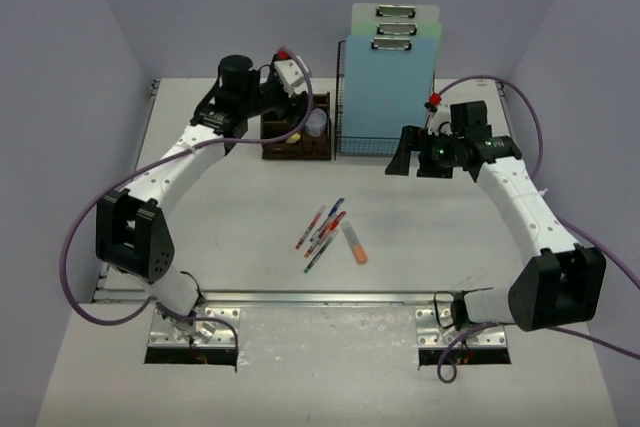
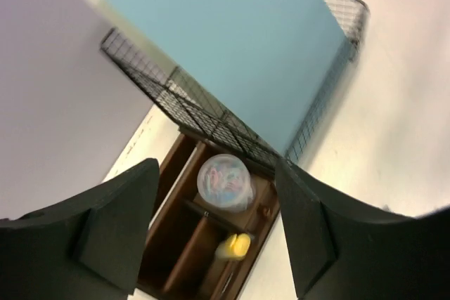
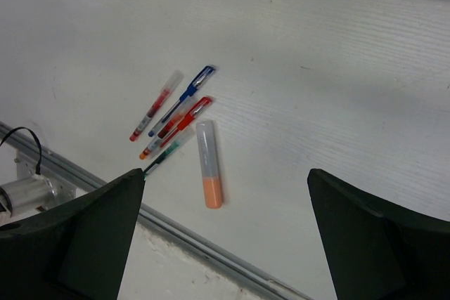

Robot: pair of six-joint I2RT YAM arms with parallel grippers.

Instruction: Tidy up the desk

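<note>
Hovering over the brown organizer at the far side of the white desk, the left gripper is open, nothing in it. The right gripper gapes wide and empty above the pens and orange highlighter lying mid-desk.

The desk looks like matt white laminate to me, mostly smooth but a bit scuffed, and the right wrist view shows faint streaks in it. Along its 6 o'clock edge there's a rail of bare metal with a dull shine. The pens are plastic with clear glossy barrels. The orange marker at their 4 o'clock is partly frosted and translucent. Up at 12 o'clock the organizer is dark brown wood with a satin finish, and it holds a clear plastic jar. The rack is thin black wire mesh. The clipboards in it look flat and matt, with shiny metal clips.
</note>
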